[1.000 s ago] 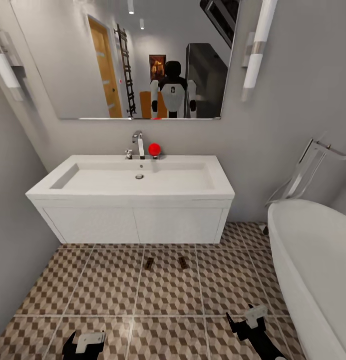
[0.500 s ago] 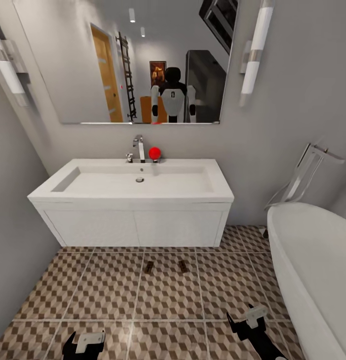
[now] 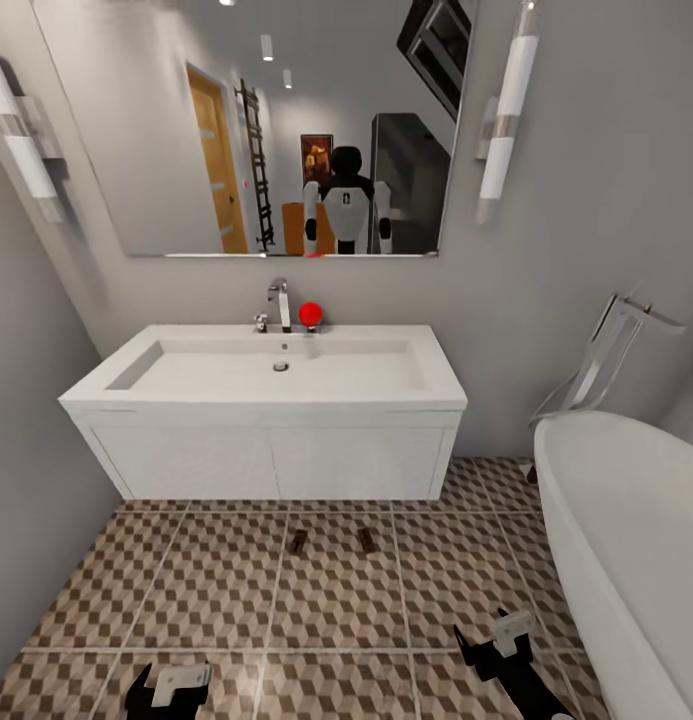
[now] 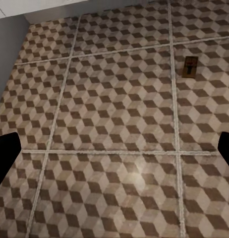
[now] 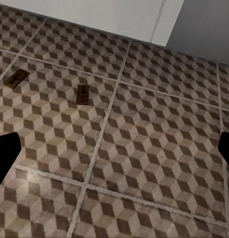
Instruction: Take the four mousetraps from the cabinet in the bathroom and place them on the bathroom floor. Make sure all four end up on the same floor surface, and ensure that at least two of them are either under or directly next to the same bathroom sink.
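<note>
camera higher; bathtub point(image 3: 626, 520) beside sink point(image 3: 276, 375)

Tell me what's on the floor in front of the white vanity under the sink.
Two mousetraps lie flat on the patterned bathroom floor, side by side and apart, just in front of the vanity. Whatever is inside the vanity stays hidden by its closed doors.

Left gripper point(image 3: 171, 685), right gripper point(image 3: 501, 640) low, forward, jaws apart, empty.

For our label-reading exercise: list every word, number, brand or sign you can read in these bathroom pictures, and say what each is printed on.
None: no readable text anywhere.
Framed picture reflected in the mirror: too small and blurred to tell.
Mousetraps on the bathroom floor: any marking too small to read.
</note>
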### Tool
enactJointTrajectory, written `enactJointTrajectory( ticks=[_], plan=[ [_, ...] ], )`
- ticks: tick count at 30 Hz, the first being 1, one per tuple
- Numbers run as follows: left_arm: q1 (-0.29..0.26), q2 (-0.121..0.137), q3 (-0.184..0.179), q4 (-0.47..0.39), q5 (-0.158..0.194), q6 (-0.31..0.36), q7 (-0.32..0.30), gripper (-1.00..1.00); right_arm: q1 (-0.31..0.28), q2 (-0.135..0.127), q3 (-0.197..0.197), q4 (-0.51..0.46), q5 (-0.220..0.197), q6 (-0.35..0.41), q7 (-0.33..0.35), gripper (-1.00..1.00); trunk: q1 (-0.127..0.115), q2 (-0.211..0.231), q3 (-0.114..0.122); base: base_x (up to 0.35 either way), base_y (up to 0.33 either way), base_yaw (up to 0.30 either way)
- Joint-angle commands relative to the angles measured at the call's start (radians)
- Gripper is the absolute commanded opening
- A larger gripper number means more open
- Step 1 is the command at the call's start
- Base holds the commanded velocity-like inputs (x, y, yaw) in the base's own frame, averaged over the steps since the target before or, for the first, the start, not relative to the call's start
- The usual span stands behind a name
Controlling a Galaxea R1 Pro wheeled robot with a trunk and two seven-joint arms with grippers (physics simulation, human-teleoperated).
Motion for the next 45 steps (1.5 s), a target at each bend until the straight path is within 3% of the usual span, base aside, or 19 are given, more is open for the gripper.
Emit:
enactJointTrajectory(
  ticks=[1, 45],
  plan=[
    [-0.001, -0.001, -0.009, 0.003, 0.003, -0.004, 0.004, 1.00, -0.001, 0.000, 0.007, 0.001, -0.003, -0.003, 0.000, 1.00, 0.000, -0.001, 0.001, 0.000, 0.000, 0.000],
    [-0.001, -0.001, -0.009, 0.003, 0.003, -0.002, 0.004, 1.00, -0.001, 0.000, 0.007, 0.001, -0.003, -0.003, 0.000, 1.00, 0.000, -0.001, 0.072, 0.000, 0.000, 0.000]
  ],
)
